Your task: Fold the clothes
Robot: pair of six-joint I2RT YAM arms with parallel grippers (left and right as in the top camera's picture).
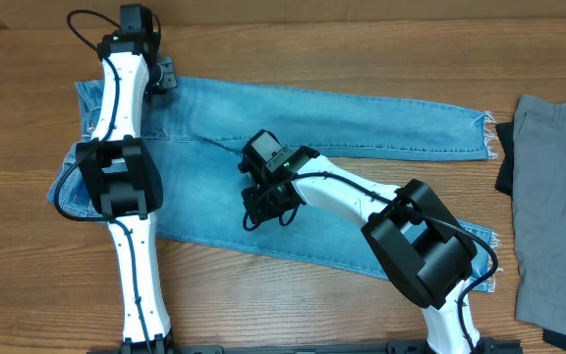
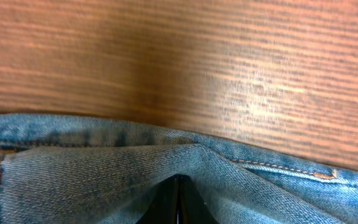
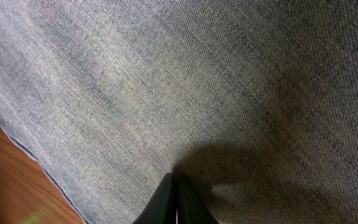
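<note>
Jeans: I see the jeans (image 1: 362,113) spread flat on the table (image 1: 293,49), waist toward 9 o'clock. One leg runs out to 3 o'clock and the other slants toward 4 o'clock. Both frayed hems lie uncovered.

Left gripper: my left gripper (image 1: 165,77) sits at 11 o'clock on the far edge of the denim near the waist. In the left wrist view the fingers are pressed together and the seamed edge rises in a small ridge to meet them, so I read it as clamped on the jeans.

Right gripper: my right gripper (image 1: 261,208) is just left of centre, down on the nearer leg close to the crotch. Its fingers are closed tight against the cloth. I cannot tell whether any fabric is pinched between them.

Done so far: I see no fold anywhere. The legs lie apart and the jeans are at full length.

Left to do: by my judgement everything, starting with laying one leg over the other and then folding along the length.

Nearby: a grey garment (image 1: 558,197) lies at the 3 o'clock edge, just beyond the hems and apart from them.
</note>
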